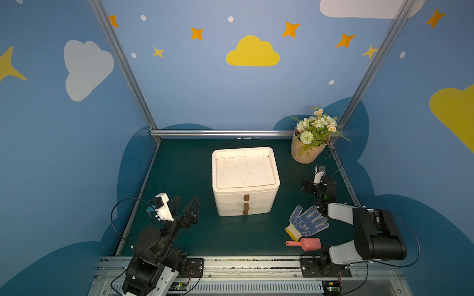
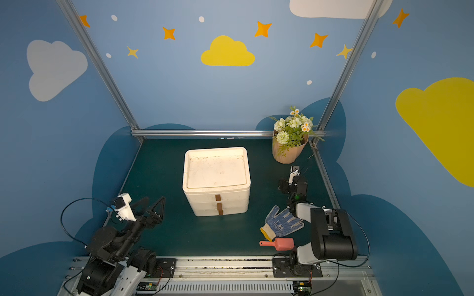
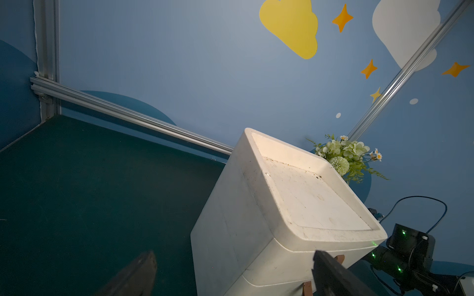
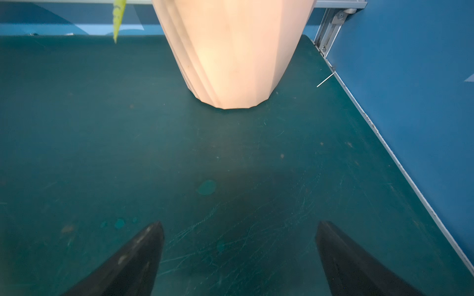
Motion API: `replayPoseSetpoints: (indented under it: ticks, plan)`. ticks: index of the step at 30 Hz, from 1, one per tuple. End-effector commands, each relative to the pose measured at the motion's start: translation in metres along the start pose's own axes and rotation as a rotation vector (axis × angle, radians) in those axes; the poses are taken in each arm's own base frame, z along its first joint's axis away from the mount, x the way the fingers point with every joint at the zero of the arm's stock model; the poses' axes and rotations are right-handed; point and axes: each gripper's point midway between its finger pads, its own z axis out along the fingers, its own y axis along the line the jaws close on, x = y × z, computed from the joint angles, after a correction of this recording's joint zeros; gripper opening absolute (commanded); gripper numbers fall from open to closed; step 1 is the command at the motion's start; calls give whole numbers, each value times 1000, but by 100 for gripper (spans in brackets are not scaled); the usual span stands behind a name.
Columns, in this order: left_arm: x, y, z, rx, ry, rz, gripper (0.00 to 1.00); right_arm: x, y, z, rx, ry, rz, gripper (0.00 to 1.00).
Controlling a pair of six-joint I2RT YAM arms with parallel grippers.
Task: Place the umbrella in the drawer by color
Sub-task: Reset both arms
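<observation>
Both the left gripper (image 1: 187, 200) and right gripper (image 4: 239, 225) are hanging spread and empty, no umbrella is showing anywhere, and the drawers (image 1: 246, 205) are sitting shut, so an arm is risking grabbing the glove (image 1: 306, 221) instead.

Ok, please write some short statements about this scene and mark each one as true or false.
1. All three drawers of the drawer unit are closed. True.
2. The left gripper holds the glove. False: its jaws are open and empty; the glove lies on the table.
3. The pink scoop lies nearer the front edge than the glove. True.
4. The flower pot stands on the drawer unit. False: it stands on the table, in the far right corner.
5. The right gripper is shut. False: its jaws are open.
</observation>
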Motion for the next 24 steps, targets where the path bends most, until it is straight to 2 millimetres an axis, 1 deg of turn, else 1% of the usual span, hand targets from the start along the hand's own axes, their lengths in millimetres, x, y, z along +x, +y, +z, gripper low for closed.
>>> replayPoseSetpoints:
  ticks: [1, 4, 8, 10, 13, 15, 17, 19, 21, 22, 24]
  plan:
    - [-3, -1, 5, -2, -5, -11, 100, 1, 12, 0, -37, 14, -11, 98]
    - [1, 13, 9, -76, 7, -19, 100, 1, 13, 1, -32, 14, -17, 98]
    - [8, 49, 8, -268, -8, -121, 100, 1, 13, 0, -33, 12, -18, 98]
    - [10, 61, 8, -323, -24, -141, 100, 1, 13, 0, -33, 13, -19, 98]
    - [11, 62, 15, -314, -34, -87, 100, 1, 13, 1, -33, 13, -18, 98]
    - [14, 65, 21, -320, -36, -81, 100, 2, 13, 1, -34, 15, -19, 98]
    - [25, 76, 27, -365, -8, -112, 100, 1, 13, 0, -33, 13, -19, 98]
    - [43, 94, 27, -448, 15, -206, 100, 1, 13, 1, -32, 14, -17, 98]
    - [57, 107, 27, -498, 9, -287, 100, 1, 13, 0, -33, 13, -18, 98]
    - [59, 108, 29, -489, -3, -295, 100, 1, 13, 0, -33, 13, -18, 98]
    - [56, 102, 35, -429, -34, -249, 100, 1, 13, 0, -32, 14, -19, 98]
